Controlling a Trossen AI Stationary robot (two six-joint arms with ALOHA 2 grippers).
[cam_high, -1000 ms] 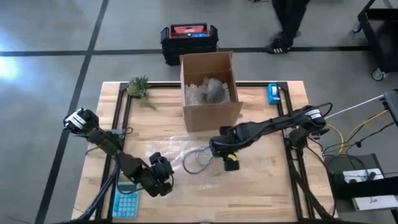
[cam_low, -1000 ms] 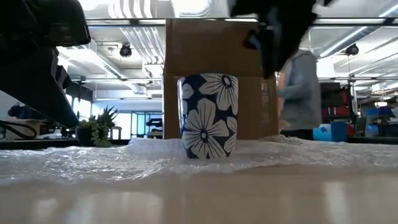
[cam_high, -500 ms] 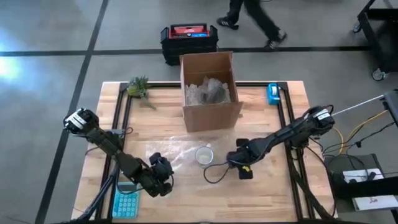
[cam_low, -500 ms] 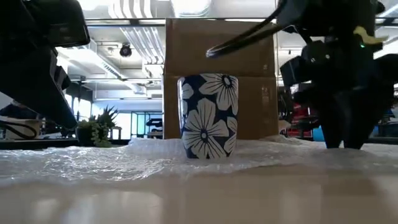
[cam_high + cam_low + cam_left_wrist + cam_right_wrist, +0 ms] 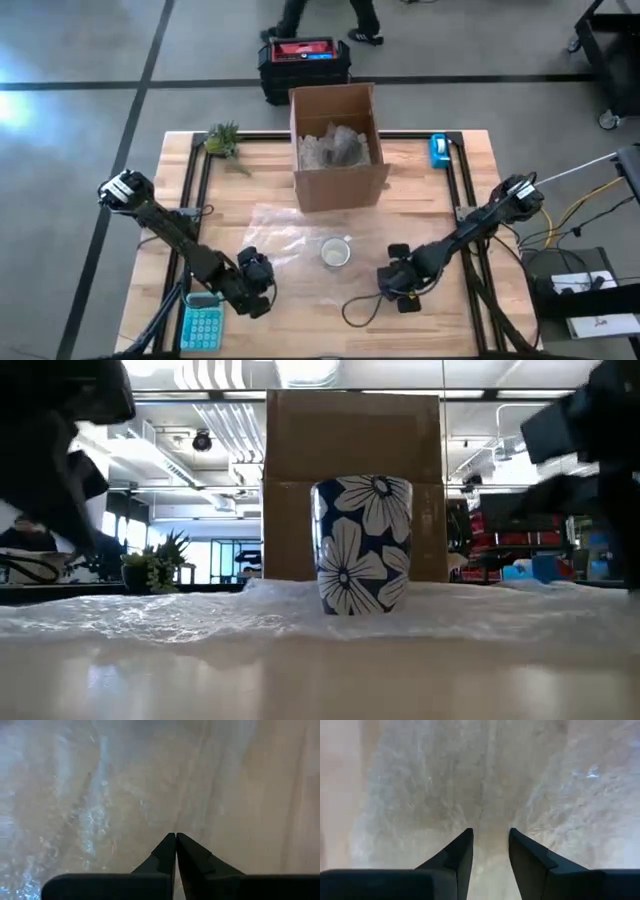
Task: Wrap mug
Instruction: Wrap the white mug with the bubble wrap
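The mug (image 5: 364,546), dark blue with white flowers, stands upright by its base on a clear sheet of bubble wrap (image 5: 285,232) in the middle of the table; from above I see its open mouth (image 5: 334,251). My left gripper (image 5: 256,278) is shut at the wrap's near left part, its tips (image 5: 176,835) pointing down at the wrap (image 5: 90,820). To the right of the mug and nearer the front edge, my right gripper (image 5: 398,280) is open, its fingers (image 5: 490,831) pointing down over bubble wrap (image 5: 470,780) with nothing between them. My left gripper has its shut fingertips down at the bubble wrap's surface (image 5: 165,827), coming from above. I cannot tell whether they pinch the wrap or only stand on it.
An open cardboard box (image 5: 338,145) with crumpled wrap inside stands behind the mug. A blue calculator (image 5: 203,325) lies at the near left, a small plant (image 5: 222,140) at the far left, a blue object (image 5: 438,150) at the far right. A cable loop (image 5: 360,308) hangs by my right gripper.
My right gripper has drawn back from the mug, going toward the table's right and near edges. The mug stays upright on the wrap and has slid a little toward the right edge. My left gripper stays shut at the same spot.
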